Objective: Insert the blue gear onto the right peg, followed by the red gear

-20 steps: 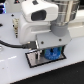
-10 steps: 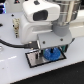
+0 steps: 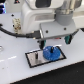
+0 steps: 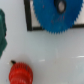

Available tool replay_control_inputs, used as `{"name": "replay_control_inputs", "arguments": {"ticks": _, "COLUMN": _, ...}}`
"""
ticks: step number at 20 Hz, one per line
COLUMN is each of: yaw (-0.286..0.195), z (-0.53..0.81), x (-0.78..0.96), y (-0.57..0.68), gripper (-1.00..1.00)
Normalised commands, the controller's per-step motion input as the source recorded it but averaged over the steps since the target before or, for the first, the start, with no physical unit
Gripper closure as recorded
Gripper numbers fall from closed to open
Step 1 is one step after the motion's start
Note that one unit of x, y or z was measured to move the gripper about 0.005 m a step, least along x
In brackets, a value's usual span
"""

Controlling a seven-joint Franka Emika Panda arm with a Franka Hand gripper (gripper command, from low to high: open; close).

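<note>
The blue gear (image 3: 51,52) lies flat on the right half of the black-framed pale plate (image 3: 31,60), and the right peg pokes up through its hub. In the wrist view the blue gear (image 4: 54,15) shows with a dark centre (image 4: 61,6), next to the plate's frame (image 4: 29,21). The red gear (image 3: 66,39) sits on the white table beyond the plate, toward the exterior view's right. It also shows in the wrist view (image 4: 20,74). My gripper (image 3: 46,45) hangs just above the blue gear. Its fingers look apart and hold nothing.
The left peg (image 3: 38,56) stands as a small dark pin on the plate's left half. A dark teal object (image 4: 2,30) shows at the wrist picture's edge. A black cable (image 3: 15,33) runs across the table at the exterior view's left.
The blue gear has stayed on the plate. The arm has lifted up above it.
</note>
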Motion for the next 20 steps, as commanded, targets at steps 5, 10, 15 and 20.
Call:
{"name": "replay_control_inputs", "arguments": {"ticks": 5, "yaw": 0.000, "z": 0.08, "x": -0.57, "y": 0.30, "gripper": -1.00}}
{"name": "replay_control_inputs", "arguments": {"ticks": 10, "yaw": 0.000, "z": -0.02, "x": -0.57, "y": 0.33, "gripper": -1.00}}
{"name": "replay_control_inputs", "arguments": {"ticks": 15, "yaw": 0.000, "z": -0.20, "x": -0.49, "y": 0.27, "gripper": -1.00}}
{"name": "replay_control_inputs", "arguments": {"ticks": 20, "yaw": 0.000, "z": -0.36, "x": -0.29, "y": 0.28, "gripper": -1.00}}
